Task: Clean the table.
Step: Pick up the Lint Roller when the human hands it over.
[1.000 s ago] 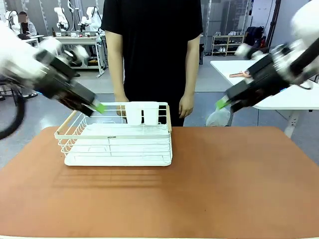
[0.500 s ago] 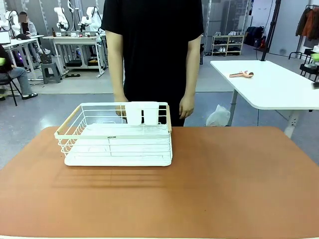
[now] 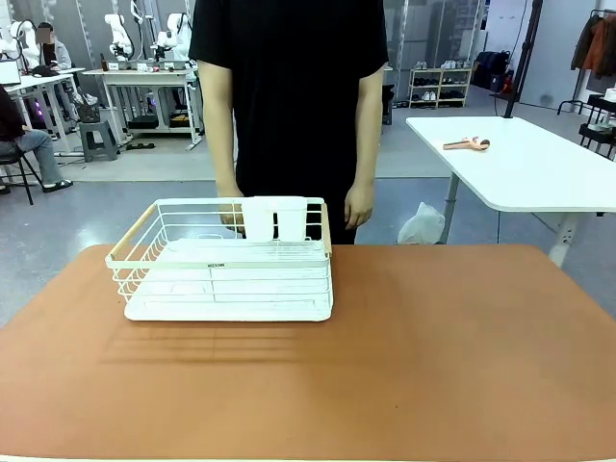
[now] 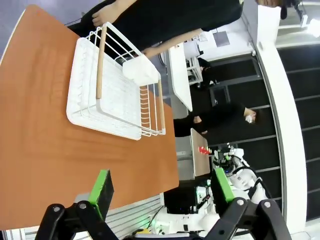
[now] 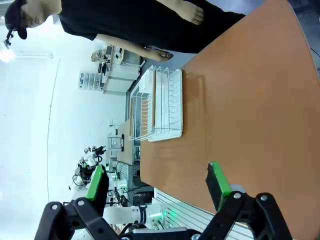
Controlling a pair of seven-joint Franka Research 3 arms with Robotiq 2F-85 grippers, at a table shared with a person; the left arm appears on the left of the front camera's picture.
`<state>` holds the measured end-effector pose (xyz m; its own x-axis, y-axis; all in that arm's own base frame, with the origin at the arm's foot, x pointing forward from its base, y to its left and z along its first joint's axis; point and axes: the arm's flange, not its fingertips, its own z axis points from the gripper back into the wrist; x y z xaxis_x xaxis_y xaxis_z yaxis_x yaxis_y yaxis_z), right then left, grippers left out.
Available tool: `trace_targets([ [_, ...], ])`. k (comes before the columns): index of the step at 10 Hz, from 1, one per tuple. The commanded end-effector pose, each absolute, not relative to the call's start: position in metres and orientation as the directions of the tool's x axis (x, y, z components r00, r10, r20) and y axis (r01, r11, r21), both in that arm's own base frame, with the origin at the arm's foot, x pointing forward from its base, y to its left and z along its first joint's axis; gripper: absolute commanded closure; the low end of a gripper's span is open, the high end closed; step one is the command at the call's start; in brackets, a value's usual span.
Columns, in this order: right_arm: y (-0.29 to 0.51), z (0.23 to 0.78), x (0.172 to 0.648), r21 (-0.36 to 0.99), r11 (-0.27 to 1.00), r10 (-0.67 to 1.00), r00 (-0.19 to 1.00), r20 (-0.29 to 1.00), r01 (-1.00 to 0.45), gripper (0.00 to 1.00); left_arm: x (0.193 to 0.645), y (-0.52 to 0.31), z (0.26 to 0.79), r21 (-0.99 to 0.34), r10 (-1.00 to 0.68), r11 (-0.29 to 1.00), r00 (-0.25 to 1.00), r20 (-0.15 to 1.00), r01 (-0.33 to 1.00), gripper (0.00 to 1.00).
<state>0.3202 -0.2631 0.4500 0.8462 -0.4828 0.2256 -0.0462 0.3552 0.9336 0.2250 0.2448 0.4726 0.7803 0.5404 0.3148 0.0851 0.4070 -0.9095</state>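
The table (image 3: 433,366), matte terracotta with rounded corners, spans the lower half of the front view. Its near edge is cut off at six o'clock, and its left and right sides run out of frame. A white wire dish rack (image 3: 226,279) with pale wood-coloured side rails sits toward ten o'clock on the top, its far end close to the table's far edge. From twelve round to six o'clock the top is bare, smooth surface. Two white box-shaped holders (image 3: 274,219) hang on the rack's far rail. A person (image 3: 289,96) in a black shirt stands at twelve o'clock just beyond the edge. One hand (image 3: 358,204) hangs by the rack's far corner; the other is partly hidden behind the wires. A white-topped table (image 3: 520,168) stands apart at two o'clock, bearing a small reddish item (image 3: 467,144) too small to identify. The left gripper (image 4: 161,186) has its green pads spread wide with nothing between them, looking over the table's edge. The right gripper (image 5: 157,182) likewise gapes wide and empty.
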Motion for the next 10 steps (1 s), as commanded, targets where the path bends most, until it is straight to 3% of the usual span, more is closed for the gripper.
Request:
trace_targets([
  [1, -0.2505, 0.4588, 0.3310, 0.931, 0.359, -0.457, 0.858, 0.234, -0.063, 0.00, 0.2296, 0.2477, 0.4716, -0.917, 0.551, 0.391, 0.778, 0.300, 0.076, 0.00],
  [10, -0.2505, 0.4588, 0.3310, 0.931, 0.359, -0.457, 0.858, 0.234, -0.063, 0.00, 0.2296, 0.2477, 0.4716, -0.917, 0.551, 0.391, 0.778, 0.300, 0.076, 0.00],
])
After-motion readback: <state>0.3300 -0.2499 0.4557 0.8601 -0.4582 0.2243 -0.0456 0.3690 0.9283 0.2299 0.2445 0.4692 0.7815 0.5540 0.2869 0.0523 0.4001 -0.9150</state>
